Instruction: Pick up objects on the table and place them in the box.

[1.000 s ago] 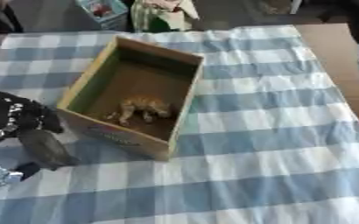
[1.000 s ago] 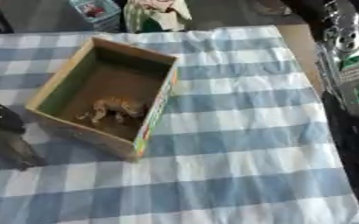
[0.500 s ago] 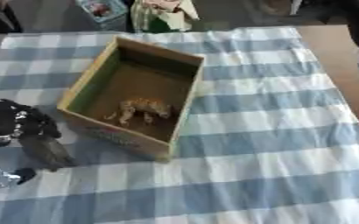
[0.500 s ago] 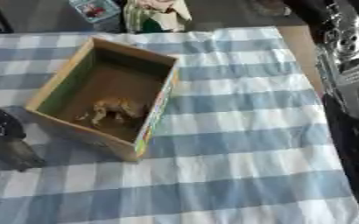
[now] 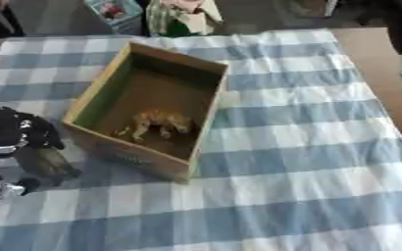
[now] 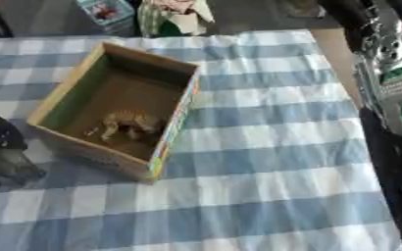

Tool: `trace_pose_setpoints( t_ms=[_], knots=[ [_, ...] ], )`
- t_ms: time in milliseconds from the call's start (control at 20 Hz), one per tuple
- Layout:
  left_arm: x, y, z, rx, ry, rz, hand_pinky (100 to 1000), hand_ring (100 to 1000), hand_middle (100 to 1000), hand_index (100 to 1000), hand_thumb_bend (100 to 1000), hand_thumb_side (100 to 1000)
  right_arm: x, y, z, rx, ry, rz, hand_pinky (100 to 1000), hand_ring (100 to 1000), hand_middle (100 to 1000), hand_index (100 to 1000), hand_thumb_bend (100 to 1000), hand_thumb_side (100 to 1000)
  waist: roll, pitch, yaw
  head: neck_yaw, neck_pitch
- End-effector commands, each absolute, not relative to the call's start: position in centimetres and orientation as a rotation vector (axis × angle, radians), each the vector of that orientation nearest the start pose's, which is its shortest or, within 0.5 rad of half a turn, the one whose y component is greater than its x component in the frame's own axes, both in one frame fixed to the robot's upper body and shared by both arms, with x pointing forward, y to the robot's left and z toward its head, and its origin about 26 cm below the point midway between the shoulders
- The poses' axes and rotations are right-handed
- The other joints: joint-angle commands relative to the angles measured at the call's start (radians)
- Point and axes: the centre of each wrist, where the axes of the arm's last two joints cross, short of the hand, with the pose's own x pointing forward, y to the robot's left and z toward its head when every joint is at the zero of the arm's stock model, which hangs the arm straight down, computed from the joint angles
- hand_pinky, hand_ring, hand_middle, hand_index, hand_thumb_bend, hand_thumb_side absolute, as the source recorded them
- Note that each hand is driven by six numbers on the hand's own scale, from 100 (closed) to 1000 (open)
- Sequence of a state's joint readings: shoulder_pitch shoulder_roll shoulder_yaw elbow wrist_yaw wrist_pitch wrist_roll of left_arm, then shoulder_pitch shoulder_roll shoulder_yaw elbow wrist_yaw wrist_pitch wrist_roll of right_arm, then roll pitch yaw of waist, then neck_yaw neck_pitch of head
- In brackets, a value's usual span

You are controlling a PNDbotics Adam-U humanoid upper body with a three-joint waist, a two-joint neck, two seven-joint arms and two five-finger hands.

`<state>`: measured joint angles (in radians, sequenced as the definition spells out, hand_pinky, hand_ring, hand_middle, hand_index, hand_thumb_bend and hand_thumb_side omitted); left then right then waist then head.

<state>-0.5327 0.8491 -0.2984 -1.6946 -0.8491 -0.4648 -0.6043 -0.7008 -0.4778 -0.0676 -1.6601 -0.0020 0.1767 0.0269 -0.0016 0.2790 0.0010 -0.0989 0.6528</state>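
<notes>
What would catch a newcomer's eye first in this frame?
The open cardboard box sits left of centre on the blue-checked cloth, with a small tan toy animal lying inside near its front wall. The robot's black left hand hangs just left of the box, by the view's edge.

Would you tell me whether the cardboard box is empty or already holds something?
Not empty: the open-topped box holds one small tan, animal-like toy lying on its floor, near the front wall.

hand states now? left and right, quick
Left hand: at the lower left by the box, fingers cannot be told.
Right hand: cannot be made out; only the right arm shows clearly.
</notes>
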Motion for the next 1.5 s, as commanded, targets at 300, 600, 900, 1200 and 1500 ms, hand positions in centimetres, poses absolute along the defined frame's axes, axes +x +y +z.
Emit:
trace_pose_setpoints(
  t_ms=[300, 600, 900, 1200, 1500],
  knots=[
    [36.07, 30.77, 21.70, -1.200, 1.658, 2.874, 608, 745, 596, 719, 144, 278, 36.98, -29.13, 29.76, -0.361, -2.194, 0.398, 799, 732, 542, 809, 100, 632, -0.001, -0.005, -0.002, 0.001, -0.013],
    [36.19, 30.62, 21.65, -1.195, 1.792, 2.789, 520, 631, 488, 598, 100, 238, 36.96, -29.24, 29.67, -0.359, -2.190, 0.395, 800, 732, 541, 808, 100, 646, -0.001, -0.002, -0.003, 0.000, -0.015],
    [36.47, 30.50, 21.45, -1.185, 1.839, 2.762, 452, 569, 421, 513, 100, 244, 36.96, -29.36, 29.55, -0.358, -2.184, 0.389, 801, 733, 540, 809, 100, 656, 0.000, -0.001, -0.007, 0.001, -0.016],
    [36.50, 30.44, 21.44, -1.175, 1.828, 2.762, 386, 520, 368, 458, 100, 250, 36.90, -29.33, 29.49, -0.352, -2.185, 0.384, 802, 733, 539, 809, 100, 669, 0.003, -0.002, -0.011, -0.001, -0.019],
    [36.39, 30.24, 21.76, -1.181, 1.782, 2.727, 259, 351, 305, 387, 100, 206, 36.83, -29.33, 29.44, -0.351, -2.185, 0.378, 803, 734, 537, 810, 100, 682, 0.006, -0.002, -0.015, -0.001, -0.020]
  ],
)
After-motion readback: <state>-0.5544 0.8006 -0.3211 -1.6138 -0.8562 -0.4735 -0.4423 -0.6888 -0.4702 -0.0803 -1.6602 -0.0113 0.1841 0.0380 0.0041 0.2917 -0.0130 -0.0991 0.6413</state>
